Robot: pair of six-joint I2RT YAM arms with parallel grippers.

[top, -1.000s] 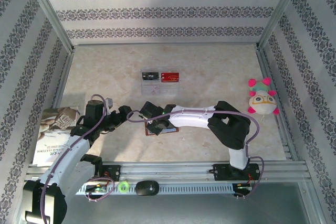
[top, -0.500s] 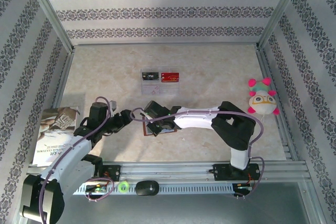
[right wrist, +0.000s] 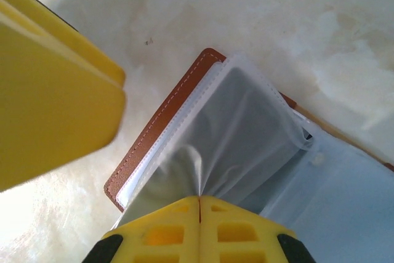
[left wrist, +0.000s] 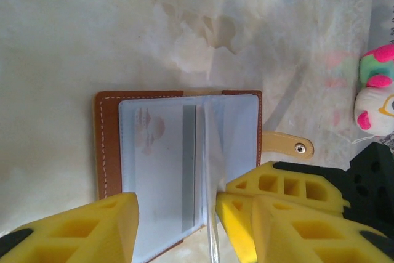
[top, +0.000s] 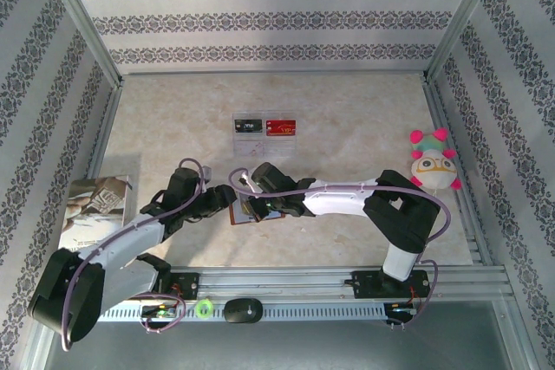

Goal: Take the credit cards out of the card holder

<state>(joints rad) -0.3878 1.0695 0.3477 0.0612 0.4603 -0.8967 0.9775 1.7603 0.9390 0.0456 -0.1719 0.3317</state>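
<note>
Top view: a beige marbled table (top: 347, 110) sits inside 3 walls (top: 277, 15) papered in grey patterned stripes and framed by metal rails. 2 arms reach to the middle of the table. There 1 brown card holder (top: 239, 215) lies open between the left gripper (top: 224, 200) and the right gripper (top: 257, 206). Well beyond it, 2 credit cards lie side by side in 1 clear tray (top: 264, 117): 1 black card (top: 249, 126) and 1 red card (top: 280, 127). 1 plush toy (top: 433, 162) sits at the right and 1 book (top: 91, 223) lies at the left edge.

Left wrist view: the holder lies flat, its grey-blue sleeves facing up and 1 snap tab (left wrist: 286, 145) sticking out to the side. The left gripper's 2 yellow fingers (left wrist: 80, 229) stand about half apart, straddling the holder's near edge and gripping nothing. I cannot tell whether they touch the holder.

Right wrist view: the right gripper's 2 fingers are pressed together on 1 clear sleeve (right wrist: 246, 127), lifting it off the leather cover.
</note>
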